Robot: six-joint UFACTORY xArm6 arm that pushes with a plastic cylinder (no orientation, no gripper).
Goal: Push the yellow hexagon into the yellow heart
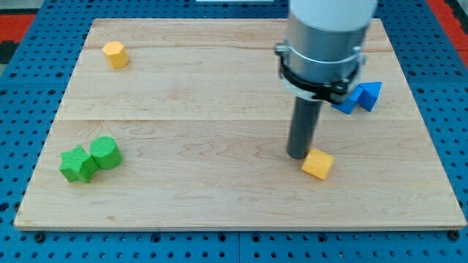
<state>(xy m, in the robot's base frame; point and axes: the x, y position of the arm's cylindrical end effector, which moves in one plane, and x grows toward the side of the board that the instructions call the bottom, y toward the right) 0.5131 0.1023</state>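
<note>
A yellow block that looks like the hexagon [115,54] sits near the board's top left corner. A second yellow block [317,164], probably the heart though its shape is unclear, lies right of centre near the view's bottom. My tip [296,155] rests on the board just left of and slightly above this second yellow block, touching it or nearly so. The tip is far from the top left yellow block.
Two green blocks sit together at the lower left: a star-like one [77,164] and a rounder one [106,153]. Two blue blocks lie at the right: one [345,101] is partly hidden behind the arm, and the other is a triangle [371,95]. The wooden board's [219,212] edges border blue pegboard.
</note>
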